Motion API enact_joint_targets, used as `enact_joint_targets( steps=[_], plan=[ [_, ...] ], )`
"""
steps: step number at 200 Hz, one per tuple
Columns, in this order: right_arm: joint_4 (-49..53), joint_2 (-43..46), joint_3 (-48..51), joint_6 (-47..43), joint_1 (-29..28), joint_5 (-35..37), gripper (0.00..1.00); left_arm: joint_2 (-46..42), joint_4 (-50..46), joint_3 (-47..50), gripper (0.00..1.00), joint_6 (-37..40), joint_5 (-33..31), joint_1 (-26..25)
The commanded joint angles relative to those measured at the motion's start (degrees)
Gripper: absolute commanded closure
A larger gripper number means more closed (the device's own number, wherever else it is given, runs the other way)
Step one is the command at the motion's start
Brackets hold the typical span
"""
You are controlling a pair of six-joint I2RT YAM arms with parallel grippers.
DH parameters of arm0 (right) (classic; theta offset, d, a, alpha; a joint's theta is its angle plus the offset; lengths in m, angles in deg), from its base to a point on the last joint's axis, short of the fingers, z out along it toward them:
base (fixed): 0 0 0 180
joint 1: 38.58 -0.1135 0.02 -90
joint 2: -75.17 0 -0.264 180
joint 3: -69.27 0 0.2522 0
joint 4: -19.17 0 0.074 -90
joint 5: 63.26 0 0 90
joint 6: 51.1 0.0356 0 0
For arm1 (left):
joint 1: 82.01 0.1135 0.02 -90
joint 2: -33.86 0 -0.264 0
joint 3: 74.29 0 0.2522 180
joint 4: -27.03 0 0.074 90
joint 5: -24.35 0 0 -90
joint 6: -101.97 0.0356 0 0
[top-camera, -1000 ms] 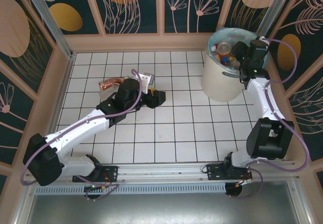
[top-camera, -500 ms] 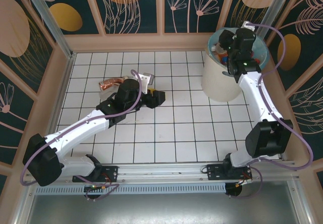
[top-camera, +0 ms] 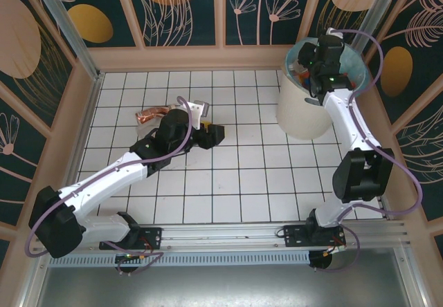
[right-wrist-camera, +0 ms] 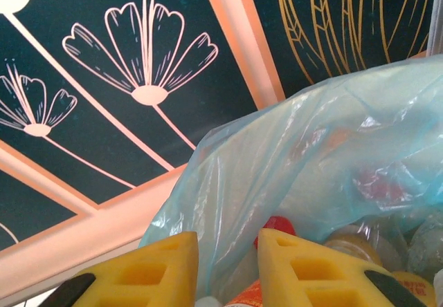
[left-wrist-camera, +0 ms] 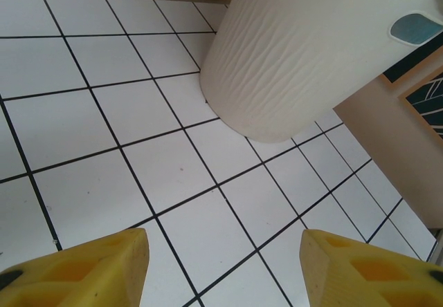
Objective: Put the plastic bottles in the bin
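Observation:
The bin [top-camera: 304, 110], cream-white with a light blue bag [right-wrist-camera: 332, 155] over its rim, stands at the back right; its ribbed wall [left-wrist-camera: 304, 58] also faces the left wrist camera. Plastic bottles [top-camera: 302, 73] lie inside it, and the right wrist view shows a red cap [right-wrist-camera: 280, 222] and an orange label [right-wrist-camera: 246, 296]. My right gripper [top-camera: 311, 63] hangs over the bin's mouth, its jaws [right-wrist-camera: 228, 252] a narrow gap apart and gripping nothing. One crushed copper-orange bottle [top-camera: 149, 115] lies on the tiles, left of my left gripper [top-camera: 214, 133], which is open [left-wrist-camera: 225, 252] over bare floor.
The floor is white tile with a black grid [top-camera: 242, 175], walled in by tan rails and patterned panels [top-camera: 187, 10]. The back wall [right-wrist-camera: 138, 79] runs close behind the bin. A metal rail [top-camera: 221, 238] runs along the near edge by the arm bases.
The right arm has swung left and back over the bin's mouth, and its jaws have drawn closer together. The left arm has barely shifted.

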Motion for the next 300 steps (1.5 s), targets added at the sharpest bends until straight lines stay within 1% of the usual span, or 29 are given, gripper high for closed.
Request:
enact_joint_targets(
  steps=[1, 7, 20, 36, 50, 73, 87, 100, 122, 144, 163, 187, 199, 222, 238, 264, 285, 288, 300],
  plan=[
    [9.97, -4.02, -1.08, 0.4, 1.91, 2.44, 0.69, -1.4, -0.82, 0.7, 0.39, 1.35, -1.55, -0.36],
    [10.6, -4.17, -1.75, 0.74, 2.05, 1.58, 0.67, -1.62, -1.1, 0.65, 0.39, 1.15, -2.28, -0.36],
    [10.56, -3.2, -2.23, 1.53, 1.86, -0.44, 0.57, -2.43, -1.95, 0.33, 0.36, 1.05, -4.83, -0.35],
    [10.16, -1.07, -3.29, 1.87, 0.51, -0.5, 0.49, -3.96, -3.62, -0.87, 0.32, 1.57, -9.79, -0.35],
    [10.79, 0.44, -6.01, 1.62, -1.01, 1.04, 0.43, -5.13, -5.62, -2.07, 0.29, 3.31, -14.61, -0.35],
    [12.08, 2.61, -11.46, 0.38, -4.08, 5.4, 0.36, -4.54, -11.72, -9.64, 0.29, 6.93, -24.06, 0.06],
    [12.66, 3.58, -14.11, -0.83, -6.3, 8.55, 0.33, -3.51, -14.36, -12.97, 0.29, 8.64, -25.97, 1.84],
    [12.76, 4.75, -15.66, -2.05, -8.65, 11.72, 0.31, -3.13, -15.26, -14.43, 0.29, 9.13, -23.95, 5.37],
    [11.6, 6.87, -15.41, -3.3, -13.18, 14.66, 0.3, -2.76, -14.96, -14.63, 0.29, 8.85, -18.4, 13.78],
    [9.93, 7.1, -13.45, -3.03, -19.6, 15.0, 0.31, 0.61, -15.9, -15.46, 0.28, 9.76, -15.75, 20.95],
    [9.27, 4.76, -12.21, -2.04, -25.45, 14.79, 0.31, 3.74, -16.09, -15.79, 0.27, 10.02, -12.97, 26.16],
    [4.97, 1.06, -8.42, 0.56, -32.95, 11.66, 0.31, 7.2, -16.08, -15.78, 0.26, 10.17, -11.3, 31.92],
    [2.32, -1.23, -6.97, 1.77, -35.5, 10.57, 0.31, 8.41, -15.01, -14.86, 0.26, 9.72, -9.93, 34.96],
    [-3.82, -7.97, -5.85, 4.87, -39.16, 4.62, 0.32, 11.1, -12.64, -13.11, 0.27, 7.76, -6.77, 40.12],
    [-7.92, -14.02, -6.75, 7.2, -40.62, -0.19, 0.33, 13.72, -11.64, -12.34, 0.28, 7.05, -4.86, 42.19],
    [-13.7, -23.86, -9.97, 12.79, -41.96, -5.25, 0.34, 17.6, -10.71, -11.57, 0.31, 7.51, -3.79, 43.41],
    [-17.03, -31.2, -13.2, 17.94, -42.14, -6.26, 0.34, 20.72, -10.52, -11.56, 0.36, 7.9, -2.77, 43.82],
    [-17.25, -32.27, -13.83, 18.64, -42.08, -7.69, 0.34, 21.15, -10.52, -11.62, 0.37, 8.01, -2.53, 43.84],
    [-17.56, -36.33, -16.59, 21.16, -41.99, -9.07, 0.34, 22.34, -10.43, -11.57, 0.39, 8.08, -1.38, 43.9]
  ],
)
